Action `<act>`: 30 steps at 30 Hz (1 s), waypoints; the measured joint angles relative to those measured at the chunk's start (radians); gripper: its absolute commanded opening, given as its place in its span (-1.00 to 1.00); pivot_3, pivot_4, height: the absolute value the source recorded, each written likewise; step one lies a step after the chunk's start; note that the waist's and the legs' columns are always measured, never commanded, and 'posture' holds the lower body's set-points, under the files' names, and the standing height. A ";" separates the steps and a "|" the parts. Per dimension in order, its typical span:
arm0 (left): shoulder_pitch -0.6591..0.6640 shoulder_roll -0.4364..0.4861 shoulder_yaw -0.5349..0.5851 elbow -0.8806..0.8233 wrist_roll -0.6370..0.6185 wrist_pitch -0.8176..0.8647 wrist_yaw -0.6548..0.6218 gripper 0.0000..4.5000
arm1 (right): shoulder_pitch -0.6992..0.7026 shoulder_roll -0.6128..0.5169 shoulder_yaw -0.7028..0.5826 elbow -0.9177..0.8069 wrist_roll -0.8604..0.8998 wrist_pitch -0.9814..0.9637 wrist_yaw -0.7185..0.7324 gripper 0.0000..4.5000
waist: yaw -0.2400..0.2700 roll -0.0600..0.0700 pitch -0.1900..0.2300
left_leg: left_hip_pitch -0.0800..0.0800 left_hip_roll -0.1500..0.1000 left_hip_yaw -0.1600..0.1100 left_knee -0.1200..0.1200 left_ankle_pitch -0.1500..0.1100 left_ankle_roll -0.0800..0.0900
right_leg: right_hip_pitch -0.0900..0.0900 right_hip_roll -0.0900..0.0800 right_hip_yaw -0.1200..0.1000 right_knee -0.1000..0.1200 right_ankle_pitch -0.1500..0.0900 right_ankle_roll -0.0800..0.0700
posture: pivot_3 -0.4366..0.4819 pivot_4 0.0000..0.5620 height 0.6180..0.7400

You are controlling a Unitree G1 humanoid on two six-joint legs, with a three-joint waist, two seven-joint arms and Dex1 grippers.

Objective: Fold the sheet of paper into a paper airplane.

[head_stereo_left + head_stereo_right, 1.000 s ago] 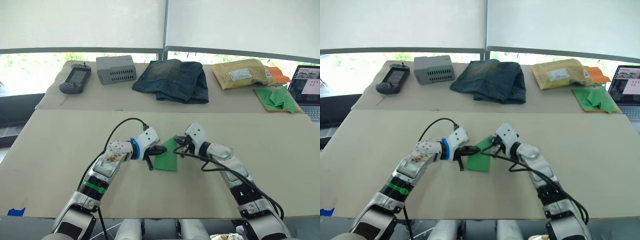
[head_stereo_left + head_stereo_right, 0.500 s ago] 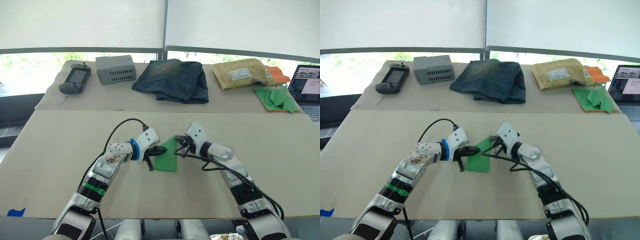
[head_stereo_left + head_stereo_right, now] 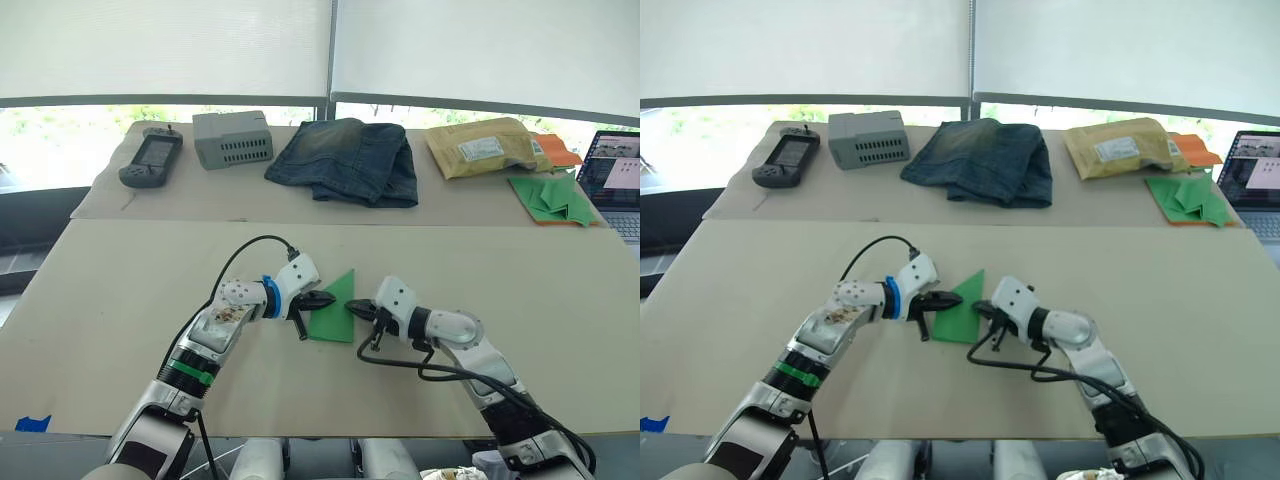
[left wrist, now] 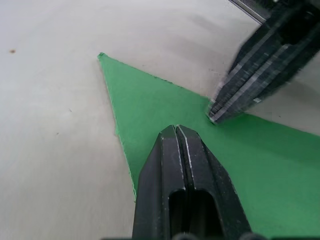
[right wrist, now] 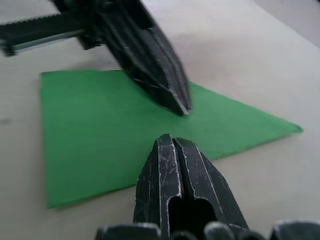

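Note:
The sheet of paper (image 3: 335, 312) is bright green and lies flat on the near table, folded into a wedge whose point faces away from me. My left gripper (image 3: 327, 298) is shut, and its tip presses on the paper's left side. My right gripper (image 3: 351, 310) is also shut, with its tip at the paper's right edge. The two tips are close together over the paper. In the left wrist view the shut fingers (image 4: 176, 150) rest on the green paper (image 4: 150, 105). The right wrist view shows the paper (image 5: 95, 135) under both tips.
On the far table stand a handheld device (image 3: 150, 160), a grey box (image 3: 232, 138), folded jeans (image 3: 345, 160) and a yellow padded envelope (image 3: 480, 146). A heap of green papers with an orange sheet (image 3: 552, 195) lies at the far right beside a laptop (image 3: 615, 180).
My right gripper has come off the paper's far tip and moved nearer to me, down to the right edge. The pointed tip now shows flat. My left gripper has stayed put.

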 measured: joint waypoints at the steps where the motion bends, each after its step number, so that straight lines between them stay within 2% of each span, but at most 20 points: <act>1: -0.001 -0.002 -0.001 0.001 0.000 0.000 0.000 -1.00 | 0.014 -0.007 0.000 -0.017 0.009 0.007 0.010 -0.99 | 0.001 0.000 0.000 | 0.000 0.000 0.000 0.000 0.000 0.000 | 0.000 0.000 0.000 0.000 0.000 0.000 | -0.05 -0.47 0.81; 11: -0.002 0.001 -0.006 0.002 0.002 -0.001 -0.005 -1.00 | 0.244 -0.056 -0.030 -0.195 0.146 0.078 0.049 -0.99 | 0.004 0.000 -0.001 | 0.001 0.000 0.000 0.000 0.000 0.000 | 0.001 0.000 0.000 0.000 -0.001 0.001 | -0.05 -0.47 0.81; 17: -0.002 0.000 -0.005 0.002 0.001 -0.002 -0.005 -1.00 | 0.272 -0.067 -0.067 -0.252 0.209 0.140 0.047 -0.99 | 0.006 -0.001 -0.001 | 0.000 0.000 -0.001 0.000 0.000 0.000 | 0.000 0.000 0.000 -0.001 -0.001 0.001 | -0.05 -0.47 0.81; 19: 0.000 -0.004 0.007 0.001 -0.010 0.011 -0.005 -1.00 | 0.260 -0.060 -0.117 -0.301 0.321 0.266 0.022 -0.99 | 0.005 0.000 0.000 | -0.002 0.002 -0.002 0.001 0.000 0.000 | -0.001 -0.001 0.000 0.000 -0.001 0.002 | -0.05 -0.47 0.81; 23: 0.000 -0.020 0.022 -0.002 -0.035 0.058 -0.007 -1.00 | 0.125 -0.088 -0.239 -0.462 0.495 0.434 -0.025 -0.99 | 0.002 0.001 0.000 | -0.003 0.003 -0.003 0.001 0.000 0.000 | -0.001 0.000 0.001 0.000 0.000 0.002 | -0.05 -0.47 0.81; 26: -0.003 -0.019 0.027 -0.002 -0.043 0.069 -0.011 -1.00 | 0.050 -0.124 -0.186 -0.442 0.419 0.451 -0.062 -0.99 | 0.003 0.000 0.001 | -0.003 0.001 0.000 0.000 0.000 0.000 | -0.002 0.001 -0.002 -0.001 -0.001 0.001 | -0.05 -0.47 0.81; 30: -0.019 -0.017 0.028 0.004 -0.044 0.080 -0.019 -1.00 | 0.007 -0.080 -0.065 -0.267 0.270 0.449 -0.145 -0.99 | 0.005 0.001 0.001 | -0.005 0.000 0.001 0.000 0.000 0.000 | -0.004 0.001 -0.002 -0.001 -0.001 0.000 | -0.05 -0.47 0.81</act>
